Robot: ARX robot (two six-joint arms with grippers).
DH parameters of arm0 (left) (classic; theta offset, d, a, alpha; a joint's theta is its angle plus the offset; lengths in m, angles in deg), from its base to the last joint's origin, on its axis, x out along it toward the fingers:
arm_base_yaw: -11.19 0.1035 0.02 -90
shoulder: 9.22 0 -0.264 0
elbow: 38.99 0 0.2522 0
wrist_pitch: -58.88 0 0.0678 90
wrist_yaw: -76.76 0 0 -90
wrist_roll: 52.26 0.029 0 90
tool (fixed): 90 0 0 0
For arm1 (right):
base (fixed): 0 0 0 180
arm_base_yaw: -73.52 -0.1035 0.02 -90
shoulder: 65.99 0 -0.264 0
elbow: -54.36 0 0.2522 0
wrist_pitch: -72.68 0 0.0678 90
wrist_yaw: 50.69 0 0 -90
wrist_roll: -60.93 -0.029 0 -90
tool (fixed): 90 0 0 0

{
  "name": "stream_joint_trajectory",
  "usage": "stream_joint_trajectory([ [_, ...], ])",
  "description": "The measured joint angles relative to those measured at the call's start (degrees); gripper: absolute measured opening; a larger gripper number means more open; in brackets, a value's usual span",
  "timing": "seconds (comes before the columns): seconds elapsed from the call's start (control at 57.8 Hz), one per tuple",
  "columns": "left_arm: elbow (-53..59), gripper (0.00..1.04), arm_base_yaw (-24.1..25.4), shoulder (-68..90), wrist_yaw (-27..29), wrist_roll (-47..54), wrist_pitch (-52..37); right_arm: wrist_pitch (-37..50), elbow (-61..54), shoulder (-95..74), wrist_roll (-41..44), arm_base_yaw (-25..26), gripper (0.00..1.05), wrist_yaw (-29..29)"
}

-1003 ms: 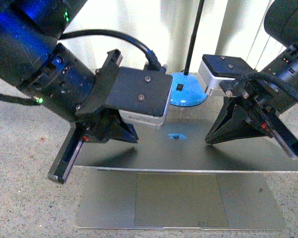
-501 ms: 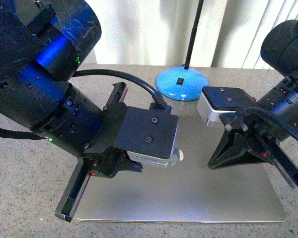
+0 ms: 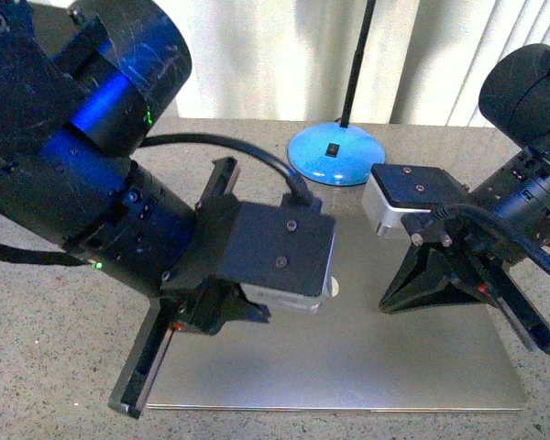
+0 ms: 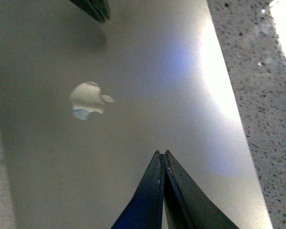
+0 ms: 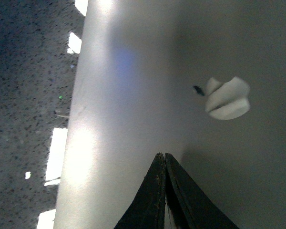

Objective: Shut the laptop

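The silver-grey laptop (image 3: pixel 367 357) lies on the speckled counter with its lid flat down; keys and screen are hidden. My left gripper (image 3: pixel 262 316) is shut, its tip at the lid's left half. My right gripper (image 3: pixel 385 304) is shut, its tip at the lid's right half. In the left wrist view the shut gripper (image 4: pixel 161 153) points at the lid (image 4: pixel 148 71) near the shiny apple logo (image 4: pixel 88 100). In the right wrist view the shut gripper (image 5: pixel 160 155) points at the lid (image 5: pixel 133 95) beside the logo (image 5: pixel 227 98). I cannot tell whether the tips touch the lid.
A blue round lamp base (image 3: pixel 335 154) with a black pole (image 3: pixel 359 55) stands just behind the laptop. The speckled grey counter (image 3: pixel 37 348) surrounds it, with white blinds behind. The other gripper's dark tip (image 4: pixel 93 7) shows at the edge of the left wrist view.
The lid has gone from part-open, with the trackpad showing, to flat down. Both shut grippers have come down with it.
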State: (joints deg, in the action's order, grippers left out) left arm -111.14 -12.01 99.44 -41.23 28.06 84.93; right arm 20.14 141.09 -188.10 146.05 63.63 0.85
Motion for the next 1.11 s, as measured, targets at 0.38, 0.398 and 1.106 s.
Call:
stream_joint_trajectory([
  [0.38,-0.57,0.04,3.74,-10.80,-0.90,-17.27,-20.26,29.00,-5.18,11.26,-15.63,0.94,0.03,-5.16],
  [0.398,-0.57,0.04,4.33,-11.80,-0.87,-19.10,-21.66,30.51,-5.53,11.78,-16.59,1.03,0.03,-4.96],
  [1.106,22.45,0.04,31.56,-46.42,20.02,-76.02,-38.66,67.41,-30.69,50.99,-79.47,9.11,0.03,37.88],
])
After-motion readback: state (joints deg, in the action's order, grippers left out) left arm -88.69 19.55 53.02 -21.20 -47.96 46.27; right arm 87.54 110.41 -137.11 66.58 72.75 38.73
